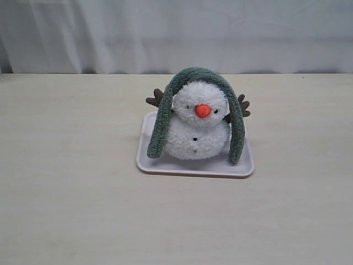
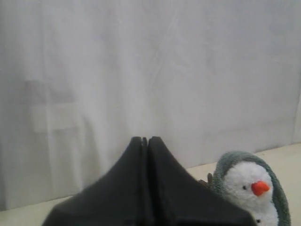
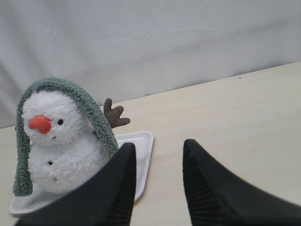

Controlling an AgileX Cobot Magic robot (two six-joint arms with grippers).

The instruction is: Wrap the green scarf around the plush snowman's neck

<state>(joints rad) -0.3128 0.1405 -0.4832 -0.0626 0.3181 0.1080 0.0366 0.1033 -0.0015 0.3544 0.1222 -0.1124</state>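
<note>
The plush snowman point(image 1: 197, 124) sits upright on a white tray point(image 1: 242, 167) in the middle of the table, facing the front. The green scarf point(image 1: 196, 75) lies draped over the top of its head, one end hanging down each side to the tray. Its neck crease is bare at the front. Neither arm shows in the exterior view. My left gripper point(image 2: 145, 140) is shut with nothing in it, off to one side of the snowman point(image 2: 247, 186). My right gripper point(image 3: 159, 147) is open and empty, short of the tray point(image 3: 141, 146), with the snowman point(image 3: 59, 141) beside one finger.
A pale curtain point(image 1: 176, 33) hangs along the far edge of the beige table point(image 1: 66, 210). The brown twig arms point(image 1: 156, 99) stick out behind the scarf on both sides.
</note>
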